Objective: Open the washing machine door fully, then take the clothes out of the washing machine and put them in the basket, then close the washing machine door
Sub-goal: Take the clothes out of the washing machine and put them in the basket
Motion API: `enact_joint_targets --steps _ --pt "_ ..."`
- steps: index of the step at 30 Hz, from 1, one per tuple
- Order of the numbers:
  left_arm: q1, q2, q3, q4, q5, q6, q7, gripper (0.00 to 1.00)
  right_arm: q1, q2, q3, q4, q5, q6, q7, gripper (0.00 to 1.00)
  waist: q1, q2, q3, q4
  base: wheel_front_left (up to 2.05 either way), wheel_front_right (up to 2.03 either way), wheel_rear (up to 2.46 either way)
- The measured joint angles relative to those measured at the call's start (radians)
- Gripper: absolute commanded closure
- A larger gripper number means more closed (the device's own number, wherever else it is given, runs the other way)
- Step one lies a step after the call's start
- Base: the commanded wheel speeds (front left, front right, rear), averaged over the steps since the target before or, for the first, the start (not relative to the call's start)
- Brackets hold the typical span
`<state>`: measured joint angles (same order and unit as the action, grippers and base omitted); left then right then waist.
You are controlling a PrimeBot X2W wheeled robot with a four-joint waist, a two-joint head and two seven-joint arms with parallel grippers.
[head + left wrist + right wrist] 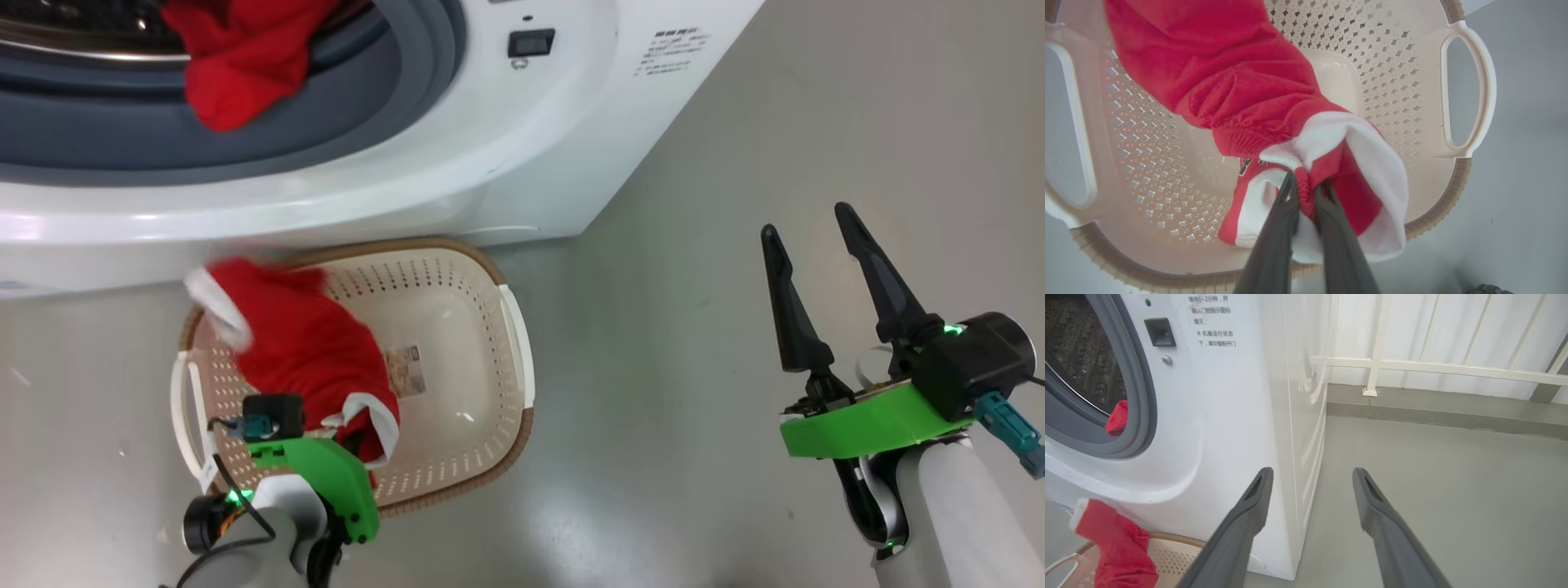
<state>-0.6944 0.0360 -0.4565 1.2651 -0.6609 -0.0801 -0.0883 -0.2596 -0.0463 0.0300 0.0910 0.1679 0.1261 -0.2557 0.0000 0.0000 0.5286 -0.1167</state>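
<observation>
Fingers [1276,241] of left gripper [1306,184] are pressed nearly together, pinching a bunched fold of the red garment [1229,81] right where the elastic gather meets the white trim. Garment hangs over the basket [1392,61]: pinched cuff sits above the near rim, body runs across the left half toward the far-left corner. Its other white-edged end there looks blurred in head view, so can't tell if it's inside the rim or on it.

Right gripper [804,220] has fingers spread wide w/ nothing between them, over the floor [694,367] well right of the basket.

Second red piece [237,65] lies in the mouth of the washing machine [531,163], drooping over the lower edge of the grey rubber ring [367,122].

Handling, as a judgement: fabric looks soft, light, limp, prob. fleecy, so not slippery, not fragile. It'll sag & trail from a single pinch, so the loose end may hang outside the rim. The thick gathered cuff is a good hold since it compresses. For the next piece, take the drooping fold at the ring's lower edge w/ a deep bite into bunched cloth, not one thin layer.
</observation>
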Motion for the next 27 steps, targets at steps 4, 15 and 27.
enact_joint_targets --steps 4,15,27 --pt "-0.022 -0.001 0.0 0.009 -0.002 0.0 -0.002 1.0 -0.013 0.0 0.004 -0.003 0.0 0.0 0.0 0.0 0.0 0.0 0.033 -0.005 0.0 0.0 0.0" --pt "-0.047 -0.001 0.009 0.022 -0.027 0.02 -0.085 0.0 -0.031 0.0 0.008 -0.004 0.0 0.0 0.0 0.0 0.0 0.0 0.069 -0.009 0.0 0.0 0.0" --pt "-0.064 0.002 0.006 0.012 -0.016 0.04 -0.154 0.0 -0.031 0.0 -0.002 0.013 0.002 0.0 0.0 0.0 0.0 0.0 0.023 0.012 0.0 0.0 0.0"
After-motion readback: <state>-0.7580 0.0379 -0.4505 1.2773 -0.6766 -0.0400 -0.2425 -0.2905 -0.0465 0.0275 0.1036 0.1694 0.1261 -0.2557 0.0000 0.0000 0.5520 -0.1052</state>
